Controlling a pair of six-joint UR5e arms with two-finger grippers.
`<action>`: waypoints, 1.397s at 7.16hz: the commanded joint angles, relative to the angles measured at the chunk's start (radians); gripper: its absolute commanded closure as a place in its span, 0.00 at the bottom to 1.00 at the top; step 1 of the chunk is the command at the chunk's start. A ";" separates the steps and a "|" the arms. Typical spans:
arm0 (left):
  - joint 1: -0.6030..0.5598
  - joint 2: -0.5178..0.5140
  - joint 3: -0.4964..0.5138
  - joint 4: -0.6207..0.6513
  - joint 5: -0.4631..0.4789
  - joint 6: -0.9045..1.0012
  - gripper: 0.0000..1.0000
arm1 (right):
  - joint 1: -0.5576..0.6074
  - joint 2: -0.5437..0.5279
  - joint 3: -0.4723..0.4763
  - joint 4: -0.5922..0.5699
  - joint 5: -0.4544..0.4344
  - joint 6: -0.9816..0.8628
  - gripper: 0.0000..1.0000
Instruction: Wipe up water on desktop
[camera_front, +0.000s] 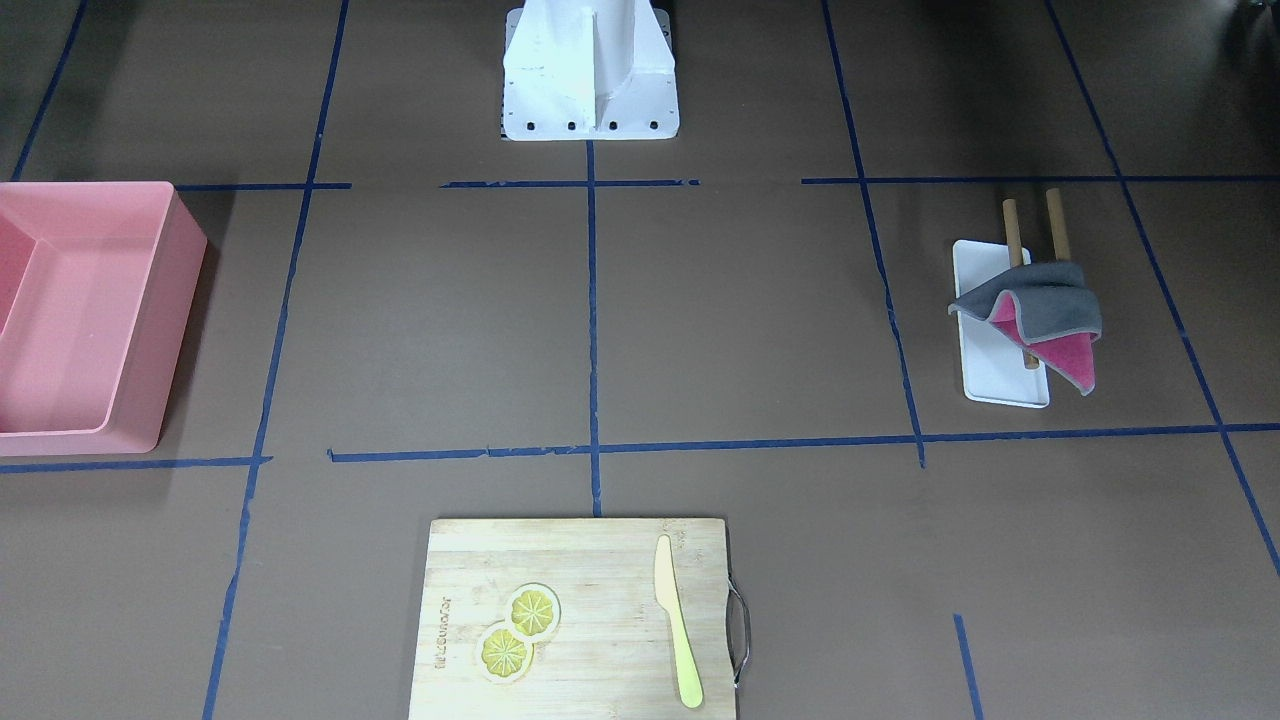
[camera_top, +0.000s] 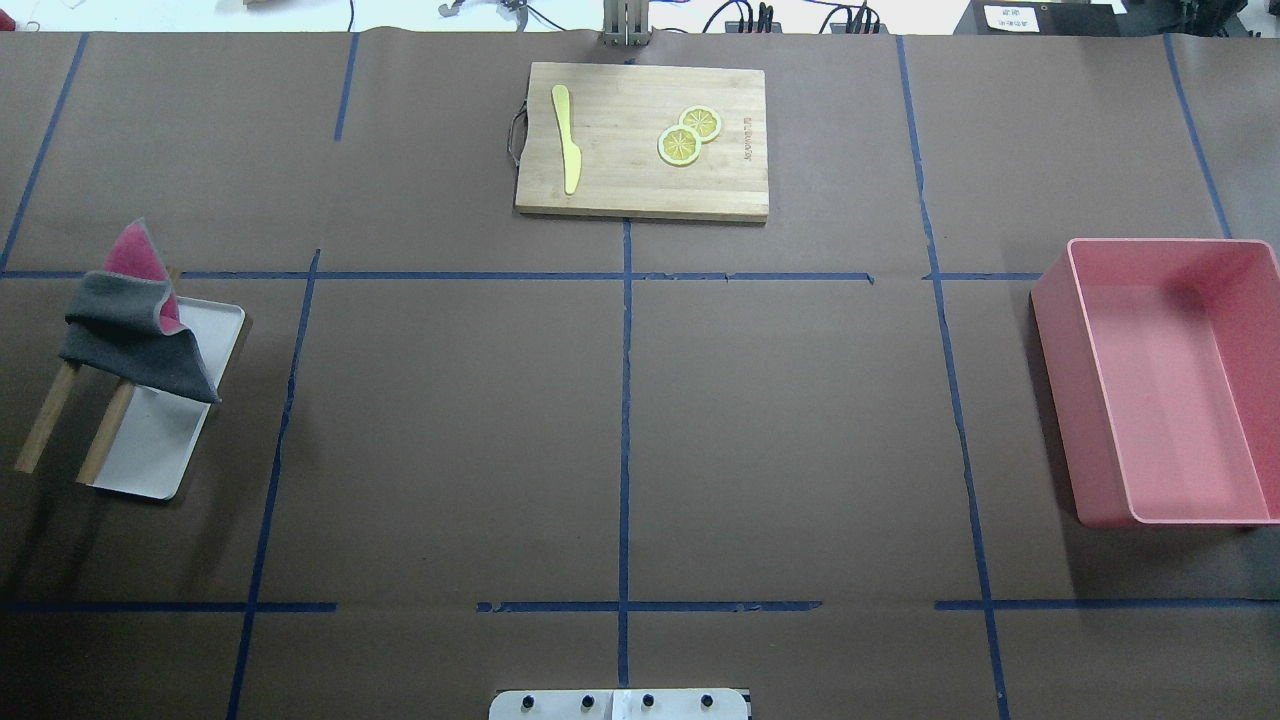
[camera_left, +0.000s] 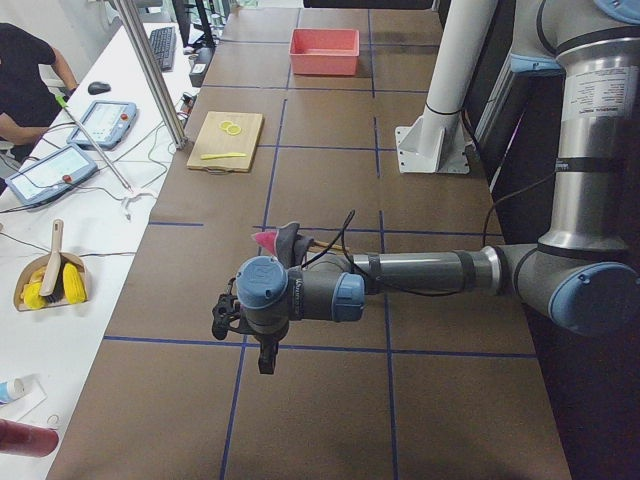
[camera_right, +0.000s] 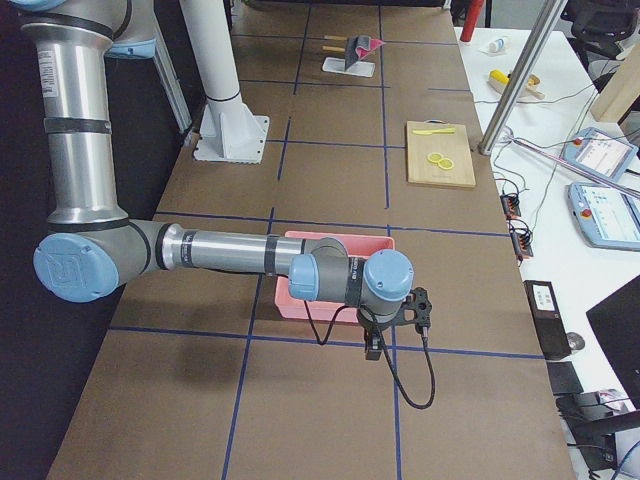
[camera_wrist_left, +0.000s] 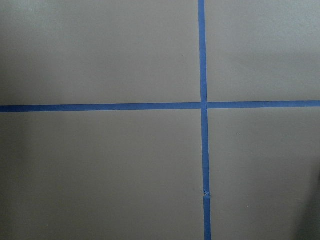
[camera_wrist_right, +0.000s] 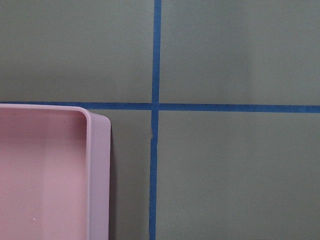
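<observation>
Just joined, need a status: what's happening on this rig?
Nothing is being handled. The left tool and right tool hover above the desktop at opposite table ends; whether they are open or shut can't be told. The grey-and-pink cloth hangs on its wooden rack, untouched. No water shows on the desktop.

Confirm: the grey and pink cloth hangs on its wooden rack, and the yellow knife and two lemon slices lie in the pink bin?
Not in the pink bin: the overhead view shows the yellow knife and two lemon slices lying on the bamboo cutting board. The grey and pink cloth does hang on its wooden rack.
</observation>
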 joint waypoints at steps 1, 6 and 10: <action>0.000 0.002 -0.002 0.003 -0.001 0.002 0.00 | 0.001 0.000 0.009 0.000 0.005 0.007 0.00; -0.002 0.004 -0.003 -0.008 -0.009 0.005 0.00 | 0.001 0.009 0.010 0.000 0.006 0.013 0.00; 0.011 -0.001 -0.103 -0.008 -0.014 -0.011 0.00 | -0.002 0.014 0.044 0.000 0.009 0.015 0.00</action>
